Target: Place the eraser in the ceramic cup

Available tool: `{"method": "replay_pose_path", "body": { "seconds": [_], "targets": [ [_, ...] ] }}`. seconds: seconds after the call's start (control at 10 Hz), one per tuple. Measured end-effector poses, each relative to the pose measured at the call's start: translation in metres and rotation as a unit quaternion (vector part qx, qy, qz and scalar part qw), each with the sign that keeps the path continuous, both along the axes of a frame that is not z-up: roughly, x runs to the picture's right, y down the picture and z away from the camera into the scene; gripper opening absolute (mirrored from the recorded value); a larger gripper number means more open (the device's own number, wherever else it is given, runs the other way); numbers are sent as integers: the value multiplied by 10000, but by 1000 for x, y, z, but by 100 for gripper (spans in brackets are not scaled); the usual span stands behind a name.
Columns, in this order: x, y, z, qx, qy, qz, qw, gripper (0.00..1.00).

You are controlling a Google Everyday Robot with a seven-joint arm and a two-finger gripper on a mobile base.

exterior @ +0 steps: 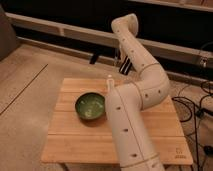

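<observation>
A green, bowl-shaped ceramic cup (90, 106) sits left of centre on the wooden table (70, 145). A small white object (108, 80) stands just behind it, partly hidden by my white arm (131, 115); I cannot tell whether it is the eraser. My arm rises from the front, bends at the right and reaches back and up. My dark gripper (124, 63) hangs down from the wrist over the table's far edge, behind and to the right of the cup and well above the tabletop.
The table is small, with edges close on all sides. Black cables (196, 102) lie on the floor at the right. A long low ledge (60, 27) with a dark wall runs along the back. Bare floor lies to the left.
</observation>
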State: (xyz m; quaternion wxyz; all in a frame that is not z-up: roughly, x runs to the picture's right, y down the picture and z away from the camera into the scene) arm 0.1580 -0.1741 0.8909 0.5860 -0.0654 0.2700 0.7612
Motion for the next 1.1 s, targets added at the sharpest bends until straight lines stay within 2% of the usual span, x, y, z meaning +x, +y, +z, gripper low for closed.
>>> {"method": "replay_pose_path", "body": {
  "seconds": [0.3, 0.7, 1.1],
  "targets": [
    [-6, -3, -5, 67, 29, 273, 9996, 0],
    [12, -5, -23, 162, 323, 776, 9963, 0],
    [23, 8, -33, 205, 506, 1044, 9930, 0]
  ]
}}
